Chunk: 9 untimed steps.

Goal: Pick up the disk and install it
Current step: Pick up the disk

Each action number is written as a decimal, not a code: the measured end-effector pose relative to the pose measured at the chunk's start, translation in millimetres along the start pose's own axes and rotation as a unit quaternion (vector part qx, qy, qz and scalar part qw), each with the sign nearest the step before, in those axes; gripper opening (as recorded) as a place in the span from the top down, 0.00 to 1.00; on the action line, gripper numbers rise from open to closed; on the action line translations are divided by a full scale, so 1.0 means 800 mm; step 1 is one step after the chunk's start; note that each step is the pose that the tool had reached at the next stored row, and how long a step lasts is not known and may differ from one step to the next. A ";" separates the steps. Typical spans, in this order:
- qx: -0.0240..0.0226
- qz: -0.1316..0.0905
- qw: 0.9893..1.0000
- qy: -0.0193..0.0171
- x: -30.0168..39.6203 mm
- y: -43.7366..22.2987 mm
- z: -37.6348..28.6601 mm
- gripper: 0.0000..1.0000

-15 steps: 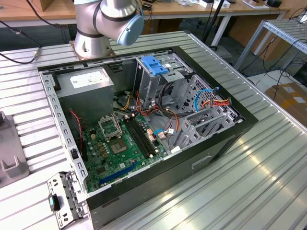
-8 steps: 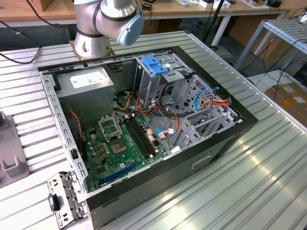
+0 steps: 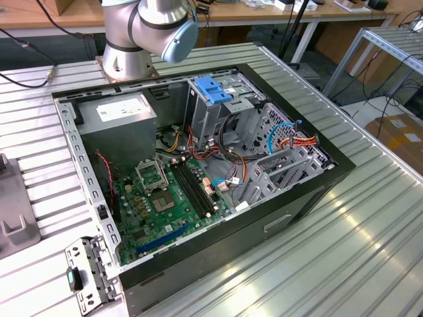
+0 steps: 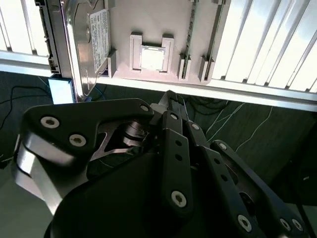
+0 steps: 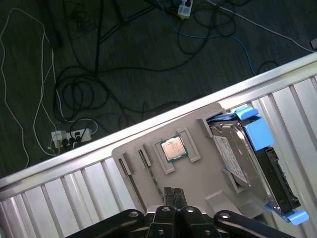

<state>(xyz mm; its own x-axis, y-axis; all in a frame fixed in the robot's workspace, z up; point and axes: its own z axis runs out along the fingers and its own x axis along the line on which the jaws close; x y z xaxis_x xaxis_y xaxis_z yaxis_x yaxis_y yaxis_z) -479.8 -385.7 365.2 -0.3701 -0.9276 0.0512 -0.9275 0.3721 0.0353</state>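
Observation:
The disk (image 5: 246,159) is a grey-metal drive in a light-blue carrier. It stands on its edge in a slot at one end of a grey holder tray (image 5: 203,178). In the second wrist view the disk (image 4: 88,37) shows edge-on at the tray's (image 4: 148,20) end. My gripper (image 5: 173,194) hangs over the tray's middle, to the side of the disk and apart from it. Its fingers are shut together with nothing between them. In the second wrist view the gripper (image 4: 170,99) tips meet over the table's edge.
A square processor chip (image 5: 172,148) lies in a pocket of the tray. The open computer case (image 3: 198,165) sits on the ribbed metal table (image 3: 370,218), with a drive cage and blue latch (image 3: 215,89) at its back. The tray (image 3: 16,211) lies at the exterior view's left. Cables cover the floor (image 5: 99,74).

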 end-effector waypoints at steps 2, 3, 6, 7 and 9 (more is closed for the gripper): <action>0.000 -0.007 1.000 0.000 0.0000 0.0000 0.0000 0.90; 0.001 -0.010 1.000 0.000 0.0000 0.0000 0.0001 0.90; 0.001 -0.021 1.000 0.001 0.0000 0.0000 0.0000 0.90; 0.001 -0.024 1.000 0.001 0.0000 0.0000 0.0000 0.90; 0.002 -0.030 1.000 0.001 0.0000 0.0000 0.0001 0.90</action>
<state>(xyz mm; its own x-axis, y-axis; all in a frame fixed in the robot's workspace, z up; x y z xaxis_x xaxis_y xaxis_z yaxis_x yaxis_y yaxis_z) -479.7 -385.7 365.1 -0.3143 -0.9479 0.0511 -0.9480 0.3162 0.0352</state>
